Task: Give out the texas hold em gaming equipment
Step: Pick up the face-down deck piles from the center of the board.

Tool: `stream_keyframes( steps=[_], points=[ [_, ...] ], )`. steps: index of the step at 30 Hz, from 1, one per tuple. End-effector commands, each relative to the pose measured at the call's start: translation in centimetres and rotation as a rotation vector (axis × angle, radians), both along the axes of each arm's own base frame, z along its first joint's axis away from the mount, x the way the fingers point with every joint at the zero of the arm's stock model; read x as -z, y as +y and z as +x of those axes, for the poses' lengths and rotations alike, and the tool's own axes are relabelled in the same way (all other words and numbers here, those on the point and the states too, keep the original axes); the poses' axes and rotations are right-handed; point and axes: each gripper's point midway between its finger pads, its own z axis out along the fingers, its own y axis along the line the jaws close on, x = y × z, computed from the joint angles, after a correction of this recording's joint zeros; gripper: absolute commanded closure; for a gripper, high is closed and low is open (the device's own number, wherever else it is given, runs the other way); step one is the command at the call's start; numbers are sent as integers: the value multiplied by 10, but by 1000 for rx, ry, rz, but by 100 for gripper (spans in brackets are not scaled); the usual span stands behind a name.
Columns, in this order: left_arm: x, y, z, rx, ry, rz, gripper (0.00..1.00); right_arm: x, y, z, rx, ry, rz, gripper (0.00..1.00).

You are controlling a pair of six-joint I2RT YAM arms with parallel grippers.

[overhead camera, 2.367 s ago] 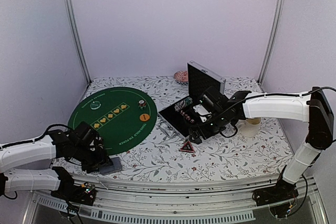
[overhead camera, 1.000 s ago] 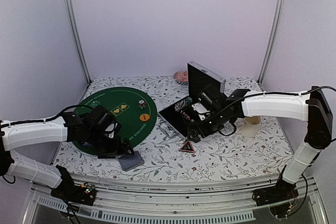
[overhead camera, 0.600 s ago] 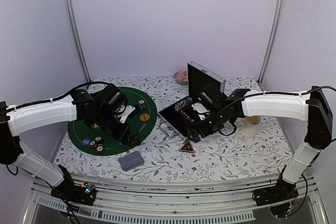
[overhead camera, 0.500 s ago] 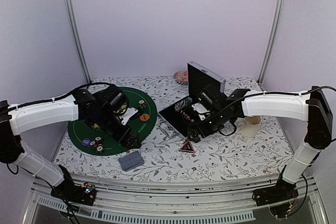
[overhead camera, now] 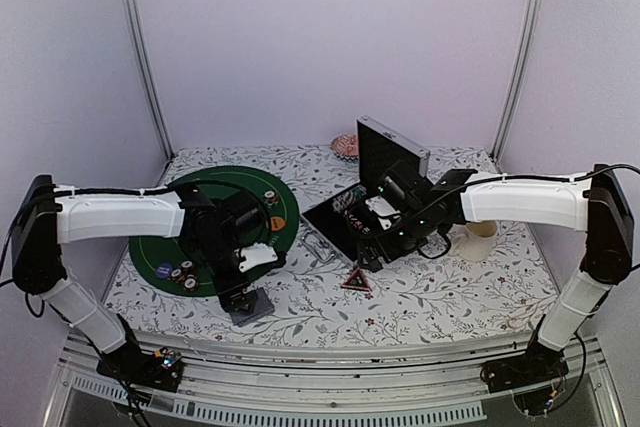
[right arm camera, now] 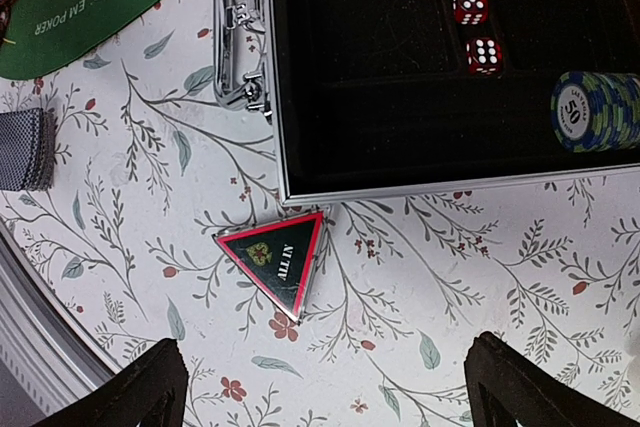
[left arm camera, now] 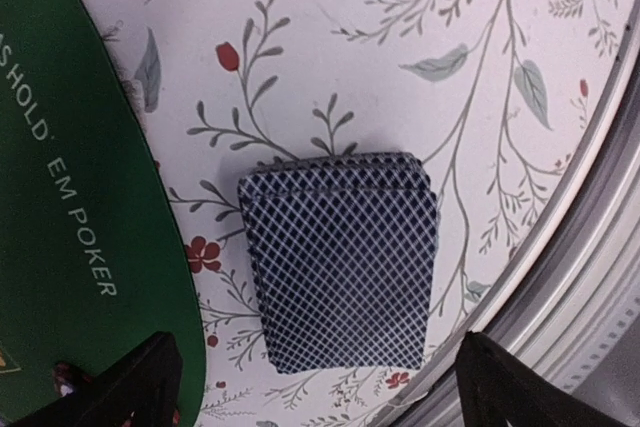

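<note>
Blue-grey card deck (left arm camera: 340, 262) lies at 5 o'clock of the green mat (overhead camera: 195, 192), by the table (overhead camera: 430, 297) edge | left gripper (left arm camera: 320, 392) gapes empty above it | right gripper (right arm camera: 330, 387) gapes empty near the case (right arm camera: 420, 190) | risk: an off-centre pinch could splay cards edgeward.

The left pincer (overhead camera: 243, 284) has swung back off the green mat (overhead camera: 225, 185) and now hovers, jaws wide, directly above the card deck (left arm camera: 340, 262).

Both arms (overhead camera: 520, 202) — white shells, black joints, thin black cables.
</note>
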Motion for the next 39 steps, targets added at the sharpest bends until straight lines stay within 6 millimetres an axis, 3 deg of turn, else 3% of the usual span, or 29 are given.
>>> stream_keyframes(
  steps=[1,4,17,25,30,39],
  points=[
    [0,4,-9,90,-5,17,2,-13,-4,-1,11,-17,15,1],
    [13,6,-18,111,31,20,2,-13,-2,1,9,-18,14,1],
    [35,-2,-18,82,104,48,2,-13,-5,-1,8,-22,11,1],
    [46,7,-10,70,62,105,2,-11,-4,0,7,-22,10,1],
    [52,9,-7,70,48,125,8,-12,-4,0,4,-24,12,1],
    [59,8,-18,108,96,123,16,-13,-4,0,9,-27,14,1]
  ],
)
